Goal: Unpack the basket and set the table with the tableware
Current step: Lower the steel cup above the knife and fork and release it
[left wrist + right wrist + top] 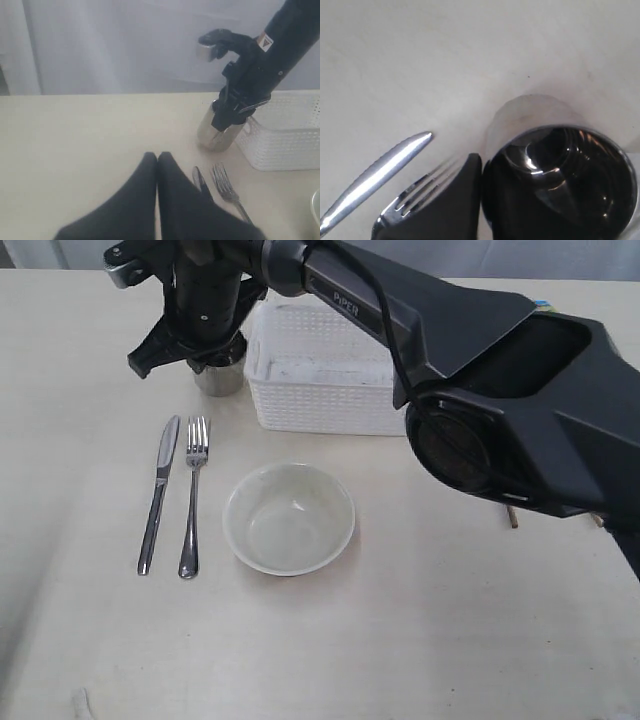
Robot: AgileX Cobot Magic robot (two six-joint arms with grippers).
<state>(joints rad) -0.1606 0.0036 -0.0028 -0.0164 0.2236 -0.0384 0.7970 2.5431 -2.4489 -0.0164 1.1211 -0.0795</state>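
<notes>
Steel cup [220, 378], a shiny cylinder, is held tilted just beside the left end of the basket [320, 390]. Basket is white plastic with perforated grid walls and rounded corners. Right gripper [222, 358] holds the cup rim. Pale cream round bowl [289, 518] sits in front of the basket. Steel knife [158, 495] and fork [194, 495] lie parallel, front-left of the basket.

Left wrist view: left gripper [157, 156], smooth black fingers pressed together with nothing between them, over bare table well apart from the basket. Can't tell whether the cup touches the basket.

Right wrist view: mirror-like cup mouth. One black finger [455, 200] is outside the wall, the other inside. Jaws are clamped on the cup wall.
</notes>
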